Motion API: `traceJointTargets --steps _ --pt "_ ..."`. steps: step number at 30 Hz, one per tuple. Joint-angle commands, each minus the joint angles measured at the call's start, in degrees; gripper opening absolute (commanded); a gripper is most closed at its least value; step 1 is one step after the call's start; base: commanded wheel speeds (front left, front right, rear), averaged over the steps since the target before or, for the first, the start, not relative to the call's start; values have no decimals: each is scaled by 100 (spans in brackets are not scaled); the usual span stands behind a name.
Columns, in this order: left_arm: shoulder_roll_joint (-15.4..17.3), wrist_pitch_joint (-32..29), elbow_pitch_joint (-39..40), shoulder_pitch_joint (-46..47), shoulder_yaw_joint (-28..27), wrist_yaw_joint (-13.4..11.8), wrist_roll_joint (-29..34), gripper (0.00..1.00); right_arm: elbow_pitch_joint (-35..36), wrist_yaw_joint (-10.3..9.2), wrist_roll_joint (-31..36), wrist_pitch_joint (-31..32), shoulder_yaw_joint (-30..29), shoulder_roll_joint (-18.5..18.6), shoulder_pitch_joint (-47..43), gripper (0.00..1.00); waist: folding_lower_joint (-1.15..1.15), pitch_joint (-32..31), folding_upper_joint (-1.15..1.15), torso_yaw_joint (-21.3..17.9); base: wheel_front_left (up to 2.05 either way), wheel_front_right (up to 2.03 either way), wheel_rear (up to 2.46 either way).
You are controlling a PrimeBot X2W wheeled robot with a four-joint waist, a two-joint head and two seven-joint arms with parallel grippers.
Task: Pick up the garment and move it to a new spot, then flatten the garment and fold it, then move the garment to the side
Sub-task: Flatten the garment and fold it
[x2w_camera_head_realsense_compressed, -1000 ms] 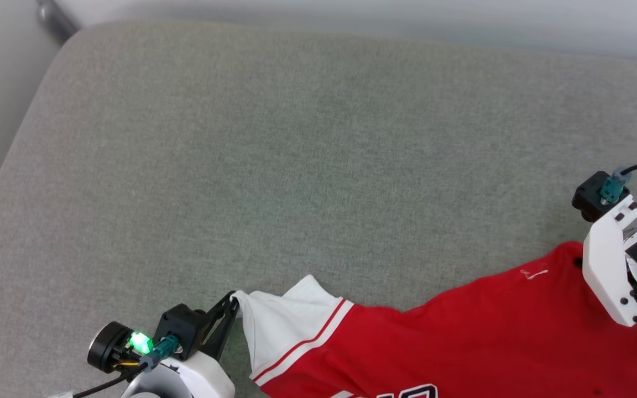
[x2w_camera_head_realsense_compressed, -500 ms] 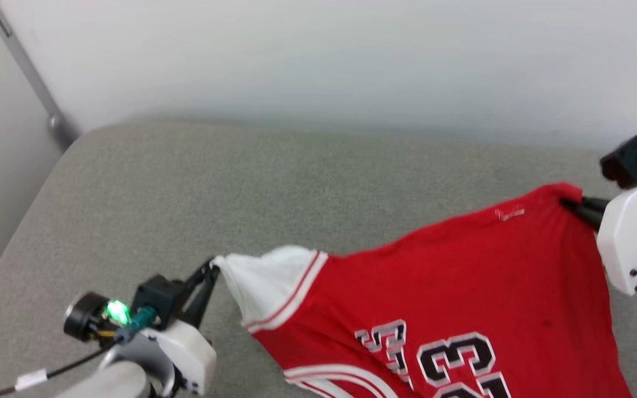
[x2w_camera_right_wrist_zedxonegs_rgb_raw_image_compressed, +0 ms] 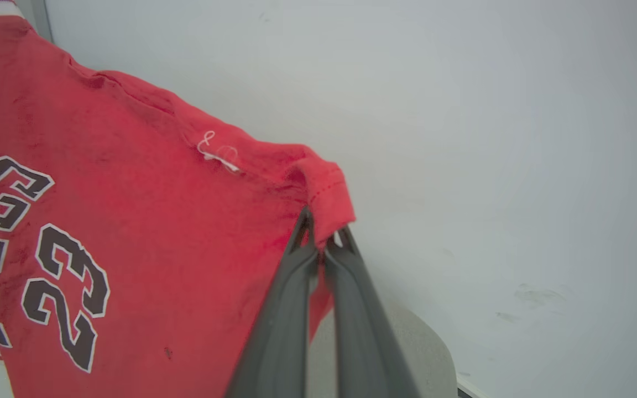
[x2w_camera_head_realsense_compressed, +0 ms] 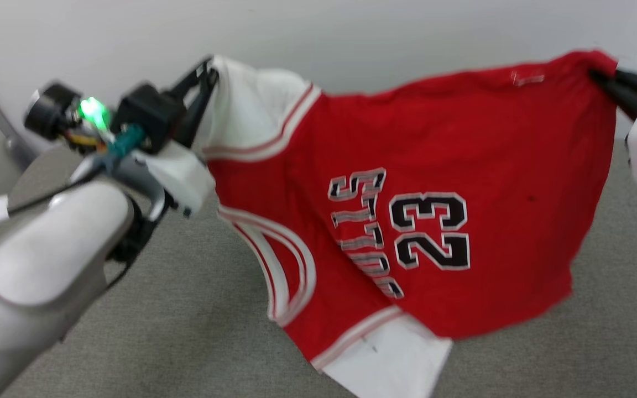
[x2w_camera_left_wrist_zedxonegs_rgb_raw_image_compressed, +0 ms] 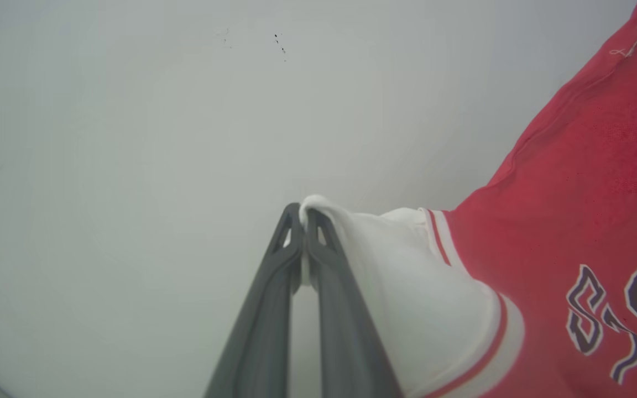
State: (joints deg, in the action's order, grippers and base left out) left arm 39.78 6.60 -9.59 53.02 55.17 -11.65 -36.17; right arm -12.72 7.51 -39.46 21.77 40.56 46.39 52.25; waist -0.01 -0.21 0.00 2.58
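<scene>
The garment (x2w_camera_head_realsense_compressed: 434, 166) hangs spread in the air above the grey cushioned surface (x2w_camera_head_realsense_compressed: 186, 331), the left gripper (x2w_camera_left_wrist_zedxonegs_rgb_raw_image_compressed: 303, 213) pressed together on the edge of a white sleeve (x2w_camera_left_wrist_zedxonegs_rgb_raw_image_compressed: 407, 265) and the right gripper (x2w_camera_right_wrist_zedxonegs_rgb_raw_image_compressed: 321, 232) pinching a red hem corner (x2w_camera_right_wrist_zedxonegs_rgb_raw_image_compressed: 327, 188). Both holds take little cloth, so a hard outward pull or swing could strip a corner free; the lower sleeve (x2w_camera_head_realsense_compressed: 396, 359) hangs close to the surface and may bunch at set-down.

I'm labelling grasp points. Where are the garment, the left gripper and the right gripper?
garment (x2w_camera_head_realsense_compressed: 517, 155), head view, red fabric beside the number.
left gripper (x2w_camera_left_wrist_zedxonegs_rgb_raw_image_compressed: 303, 214), left wrist view, between fingertips pinching the white sleeve.
right gripper (x2w_camera_right_wrist_zedxonegs_rgb_raw_image_compressed: 322, 232), right wrist view, between fingertips pinching the red hem corner.
</scene>
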Motion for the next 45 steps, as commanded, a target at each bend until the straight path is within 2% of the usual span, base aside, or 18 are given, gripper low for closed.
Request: traceJointTargets --steps 1,8,15,26,34,45 --pt "-24 -18 -46 121 -23 23 54 0 -8 -4 53 16 -38 -40 140 0 1 95 0 -22 0 0 0" --pt "-294 -98 -749 1591 -159 374 446 0 -243 -4 407 33 -248 -173 1133 0 1 739 0 -21 0 0 0" --pt "-617 -98 -1627 3127 -242 764 842 0 -778 -5 837 -121 -345 -490 2407 0 1 1468 0 -10 0 0 0" --pt "-1068 198 -2943 5224 -554 1048 1085 0 -1844 -5 1245 -517 -113 -943 4634 0 1 2411 0 32 0 0 0" --pt "-1239 513 -3462 5380 -583 1142 1024 0 -2571 -5 1071 -958 410 -1114 5185 0 1 2864 0 137 0 0 0" --pt "-1442 796 -3623 4342 -518 1121 767 0 -3098 -5 394 -1626 1249 -1033 4427 0 1 3029 0 221 0 0 0"
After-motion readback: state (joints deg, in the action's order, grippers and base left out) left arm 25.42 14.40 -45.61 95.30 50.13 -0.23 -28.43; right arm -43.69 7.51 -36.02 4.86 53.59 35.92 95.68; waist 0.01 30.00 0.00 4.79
